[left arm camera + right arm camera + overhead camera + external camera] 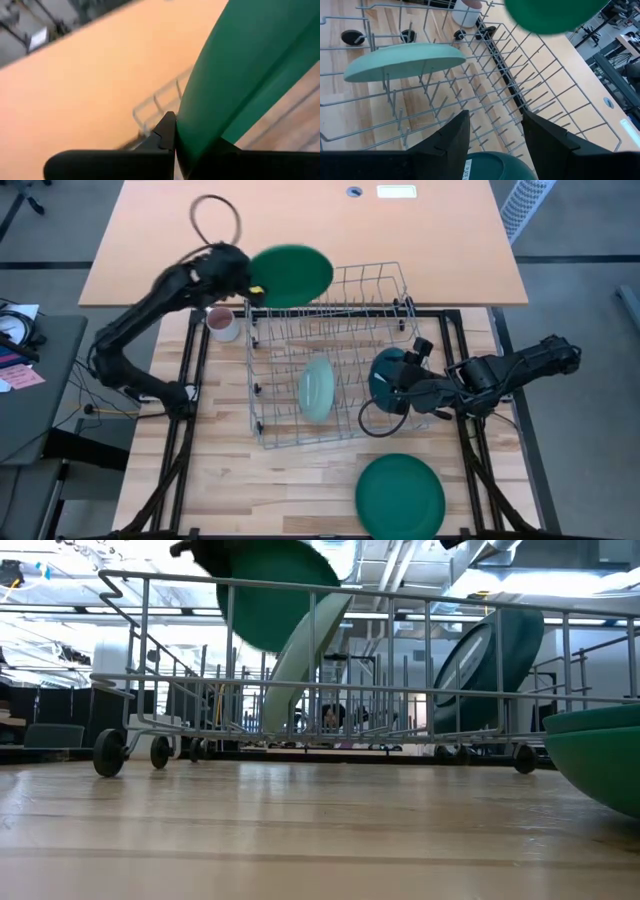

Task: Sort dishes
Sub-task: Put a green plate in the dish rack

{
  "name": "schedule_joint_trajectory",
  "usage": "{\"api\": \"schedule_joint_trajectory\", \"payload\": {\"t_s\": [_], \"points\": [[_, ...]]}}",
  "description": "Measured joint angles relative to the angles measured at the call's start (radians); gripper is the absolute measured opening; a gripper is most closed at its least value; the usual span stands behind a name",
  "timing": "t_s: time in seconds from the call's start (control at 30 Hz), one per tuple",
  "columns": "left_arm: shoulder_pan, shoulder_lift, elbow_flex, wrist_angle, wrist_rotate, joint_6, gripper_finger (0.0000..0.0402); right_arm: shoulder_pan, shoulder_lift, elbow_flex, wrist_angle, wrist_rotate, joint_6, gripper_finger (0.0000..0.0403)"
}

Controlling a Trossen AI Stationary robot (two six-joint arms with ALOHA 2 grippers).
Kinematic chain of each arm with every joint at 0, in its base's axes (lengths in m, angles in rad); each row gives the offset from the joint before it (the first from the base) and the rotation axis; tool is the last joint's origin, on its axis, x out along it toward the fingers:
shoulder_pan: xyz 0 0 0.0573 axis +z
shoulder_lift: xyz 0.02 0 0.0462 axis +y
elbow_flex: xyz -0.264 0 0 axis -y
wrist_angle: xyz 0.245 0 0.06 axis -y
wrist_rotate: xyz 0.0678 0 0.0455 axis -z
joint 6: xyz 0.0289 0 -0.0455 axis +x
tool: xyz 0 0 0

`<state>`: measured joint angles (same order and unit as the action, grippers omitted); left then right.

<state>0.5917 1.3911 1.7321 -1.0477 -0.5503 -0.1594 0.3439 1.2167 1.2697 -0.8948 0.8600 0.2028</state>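
Dark green glossy large plate (291, 275), clamped edge-on in left pincer (252, 286), hovers at wire rack (330, 355) 11 o'clock, needs lowering into slot; right pincer (398, 387) open over small teal plate (385, 375).

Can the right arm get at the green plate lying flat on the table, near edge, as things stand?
Probably yes: the right gripper is open by the teal plate, and the flat green plate lies uncovered outside the rack.

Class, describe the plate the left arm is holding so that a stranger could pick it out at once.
Find the wire dish rack in the middle of the table. Above its far left corner, the left end effector is shut on the rim of a large dark green plate. It is the only plate held in the air.
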Motion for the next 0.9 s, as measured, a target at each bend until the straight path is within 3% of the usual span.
{"api": "schedule_joint_trajectory", "payload": {"t_s": [0.3,0.9], "points": [[0.002,0.096,-0.008,0.045,0.042,0.042,0.0008,0.0,0.0,0.0,0.011,0.0,0.009,0.0186],[-0.032,0.031,-0.008,0.019,0.08,0.069,0.001,0.0,0.0,0.0,-0.011,-0.002,0.006,0.0186]]}}
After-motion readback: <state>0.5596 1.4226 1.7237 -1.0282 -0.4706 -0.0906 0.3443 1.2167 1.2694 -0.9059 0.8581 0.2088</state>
